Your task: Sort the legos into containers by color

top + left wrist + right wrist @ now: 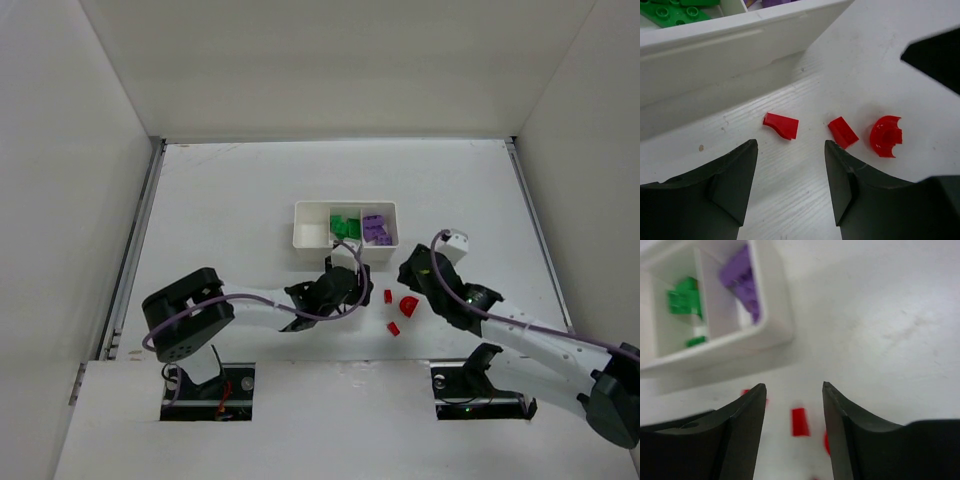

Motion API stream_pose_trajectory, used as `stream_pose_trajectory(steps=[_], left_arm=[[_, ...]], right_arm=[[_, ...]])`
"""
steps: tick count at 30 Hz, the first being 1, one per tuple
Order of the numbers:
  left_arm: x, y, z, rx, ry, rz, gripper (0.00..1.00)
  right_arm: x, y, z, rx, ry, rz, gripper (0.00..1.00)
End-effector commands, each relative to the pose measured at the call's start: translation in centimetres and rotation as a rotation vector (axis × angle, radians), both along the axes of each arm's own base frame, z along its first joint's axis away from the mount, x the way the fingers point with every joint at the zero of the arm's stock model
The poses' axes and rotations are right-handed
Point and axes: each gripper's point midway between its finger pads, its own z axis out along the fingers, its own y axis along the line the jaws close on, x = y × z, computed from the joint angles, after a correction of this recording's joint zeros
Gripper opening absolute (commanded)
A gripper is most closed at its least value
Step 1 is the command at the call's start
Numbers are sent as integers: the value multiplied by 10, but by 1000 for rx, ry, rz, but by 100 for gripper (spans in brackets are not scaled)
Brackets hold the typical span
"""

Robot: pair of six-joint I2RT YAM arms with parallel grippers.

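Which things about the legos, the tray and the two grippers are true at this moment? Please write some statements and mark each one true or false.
1. The red legos lie on the table, outside the tray. True.
2. The green legos are in the middle compartment. True.
3. The left gripper holds a red lego. False: its jaws are open and empty.
4. The purple legos share a compartment with the green ones. False: they have the compartment next to it, at one end of the tray.
5. The right gripper is open. True.
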Motion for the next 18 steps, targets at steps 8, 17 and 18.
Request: stream_pose_trajectory(steps=[8, 17, 18], left_arm=[[23, -12, -16, 166, 7, 114, 53], [30, -20, -30, 202, 8, 92, 53], [30, -21, -30, 204, 8, 92, 52]], right_arm=[[-29, -30, -28, 76, 49, -121, 64], [-42, -27, -50, 59, 159, -112, 66], [-43, -26, -51, 61, 161, -111, 66]])
